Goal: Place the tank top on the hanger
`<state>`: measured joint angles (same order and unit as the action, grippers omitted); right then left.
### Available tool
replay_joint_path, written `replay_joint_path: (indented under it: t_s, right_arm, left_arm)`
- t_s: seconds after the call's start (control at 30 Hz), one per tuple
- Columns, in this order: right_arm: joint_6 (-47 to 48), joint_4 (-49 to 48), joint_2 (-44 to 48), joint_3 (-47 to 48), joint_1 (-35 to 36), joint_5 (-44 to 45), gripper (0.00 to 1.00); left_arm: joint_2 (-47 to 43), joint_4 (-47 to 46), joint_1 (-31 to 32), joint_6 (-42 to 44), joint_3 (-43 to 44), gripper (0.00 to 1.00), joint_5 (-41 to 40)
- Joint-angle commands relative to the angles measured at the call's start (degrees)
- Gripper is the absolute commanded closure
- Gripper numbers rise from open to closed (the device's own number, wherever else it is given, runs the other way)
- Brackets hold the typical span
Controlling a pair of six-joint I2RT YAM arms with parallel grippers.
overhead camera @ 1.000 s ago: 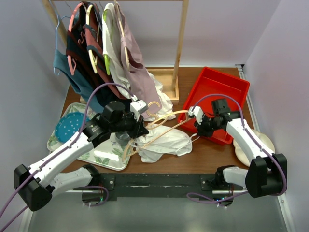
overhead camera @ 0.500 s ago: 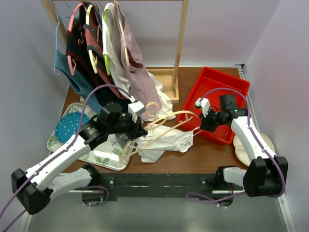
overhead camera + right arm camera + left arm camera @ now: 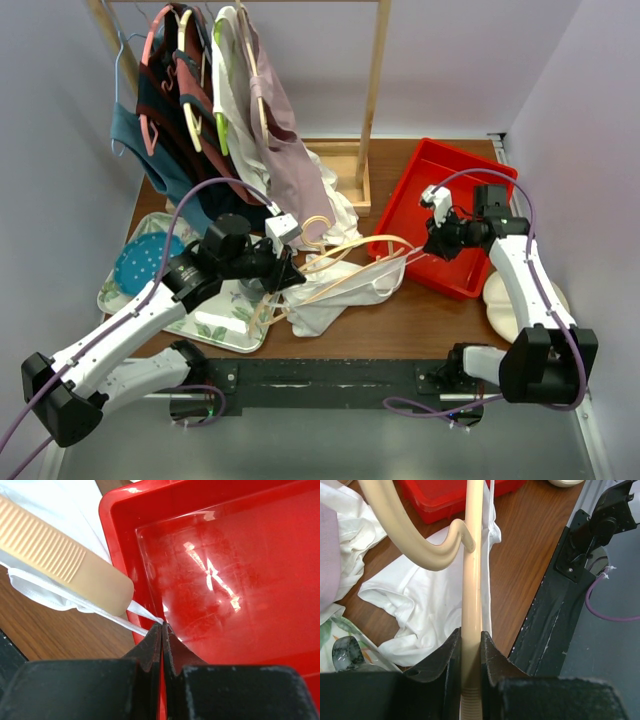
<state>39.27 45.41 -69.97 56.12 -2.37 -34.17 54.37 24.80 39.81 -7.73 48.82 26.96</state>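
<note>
Left fingers (image 3: 445,660) clamp the hanger (image 3: 471,605), its arm pointing rightward; right fingers (image 3: 150,650) pinch the tank top (image 3: 420,600) strap.

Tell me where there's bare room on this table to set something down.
Bare table between the tank top, red bin and black base rail; the bin's far floor too. Crowded left: floral tray, hanger, hanging clothes.

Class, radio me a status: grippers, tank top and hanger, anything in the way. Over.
Left gripper shut on hanger bar. Right gripper shut on tank top strap, taut beside hanger's arm tip. Red tray rim directly under right gripper.
</note>
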Motion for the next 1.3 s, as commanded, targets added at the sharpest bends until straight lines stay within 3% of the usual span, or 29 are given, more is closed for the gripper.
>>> replay_joint_path:
  t_s: [0.0,0.47,0.9,1.03,1.27]
  right_arm:
    - [-1.56,-0.76,-1.3,3.03,-0.7,-2.21,1.0]
    - [-1.74,1.35,-1.74,5.84,-0.97,-4.14,1.0]
    - [0.81,5.56,-0.78,7.95,-0.97,-6.17,1.0]
    - [2.05,8.47,-1.22,9.36,-0.97,-9.49,1.0]
    - [-4.19,7.68,-3.85,15.77,1.83,-20.13,1.0]
  left_arm:
    - [-1.11,-3.0,-0.35,1.49,-0.3,1.0,2.48]
    - [0.3,-2.39,-0.35,2.54,0.31,1.0,2.48]
    - [4.43,0.69,-0.35,5.18,2.42,1.0,-3.75]
    - [5.57,0.25,-0.26,6.05,2.77,1.0,-1.66]
    - [7.59,-0.89,0.44,6.67,4.61,1.0,4.68]
